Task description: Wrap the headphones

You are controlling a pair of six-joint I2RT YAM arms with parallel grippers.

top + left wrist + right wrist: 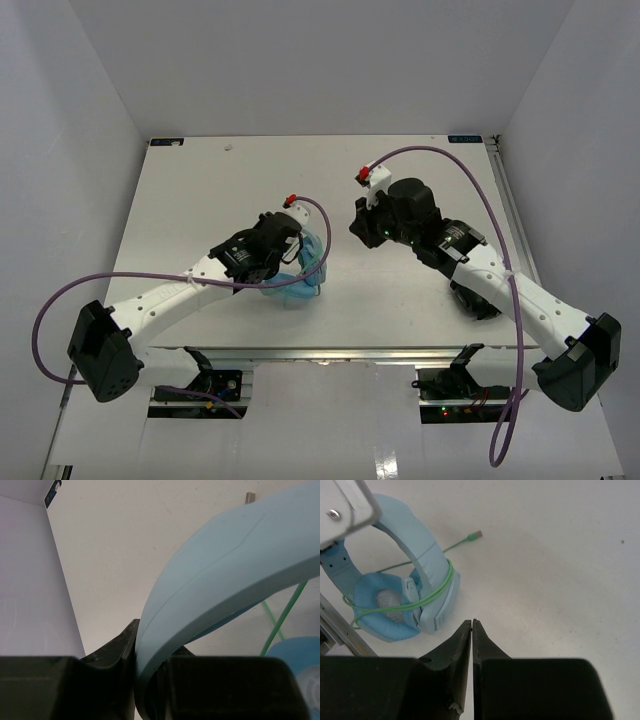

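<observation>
You have one pair of light blue padded headphones [427, 555], your left gripper [137, 635] clamping its smooth curved headband; your right gripper [472, 624] is pinched together, holding nothing.

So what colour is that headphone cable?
The cable is pale green, clearest in the right wrist view.

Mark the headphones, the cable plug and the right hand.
headphones [225, 570]: left wrist view, on the headband.
cable plug [477, 534]: right wrist view, on its tip.
right hand [471, 623]: right wrist view, between the closed fingertips.
</observation>
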